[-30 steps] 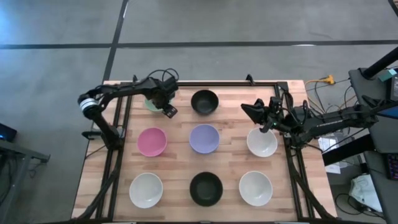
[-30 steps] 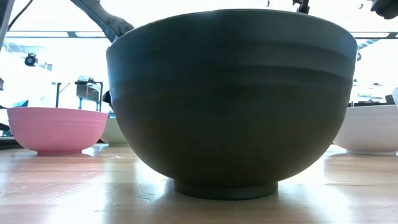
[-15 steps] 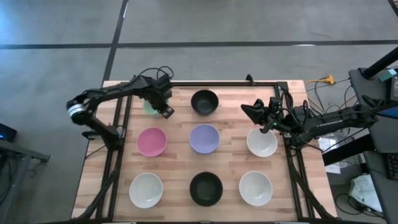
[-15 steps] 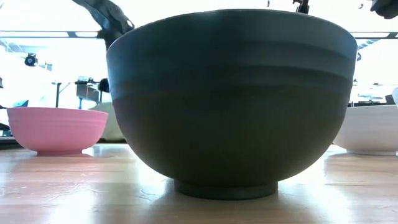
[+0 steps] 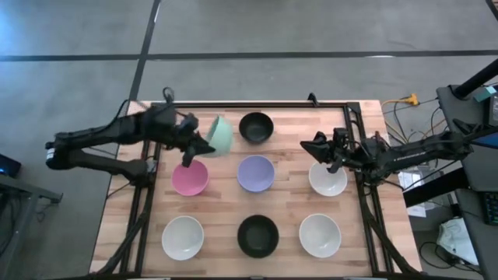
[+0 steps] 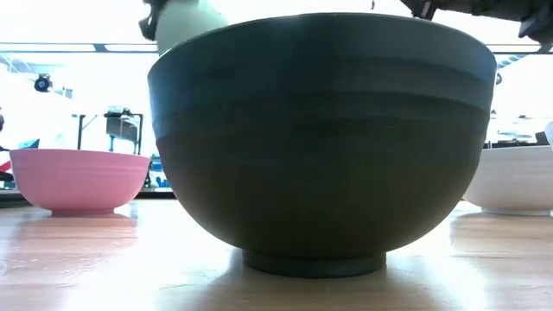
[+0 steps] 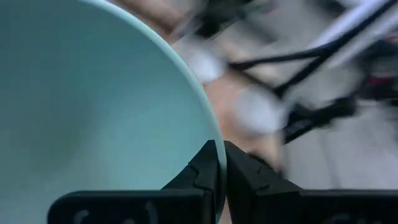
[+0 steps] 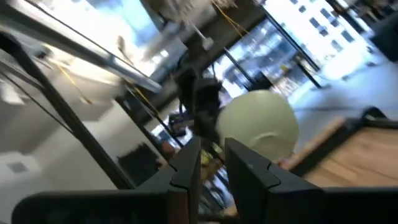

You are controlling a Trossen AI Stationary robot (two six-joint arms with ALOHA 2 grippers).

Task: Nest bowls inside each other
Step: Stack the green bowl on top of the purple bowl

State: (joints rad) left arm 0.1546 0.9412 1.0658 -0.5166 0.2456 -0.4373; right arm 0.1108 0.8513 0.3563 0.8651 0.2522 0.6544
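Observation:
My left gripper [image 5: 196, 145] is shut on the mint green bowl [image 5: 219, 134], which hangs over the table between the pink bowl [image 5: 190, 177] and the far black bowl [image 5: 256, 127]. The mint bowl also shows in the low view [image 6: 186, 22]. The lavender bowl [image 5: 255, 173], three white bowls [image 5: 327, 178] [image 5: 183, 237] [image 5: 320, 235] and a near black bowl [image 5: 257, 235] rest on their feet. My right gripper [image 5: 313, 145] is slightly open and empty, above the far right of the table. No blue bowl shows. My left gripper pinches the mint bowl's rim [image 7: 214, 146] between its two fingers, one finger inside the bowl and one outside. The bowl is lifted clear of the table and tipped well over on its side.
A black frame [image 5: 257, 103] runs along the table's far, left and right edges. In the low view the near black bowl [image 6: 320, 138] fills most of the picture. Bare wood shows at the far left, where the mint bowl stood [image 5: 187, 128].
My left gripper has lifted the mint green bowl off the far left of the table and tipped it onto its side. The bowl has gone up and a little toward the table's right. The left arm has swung up, high above the table.

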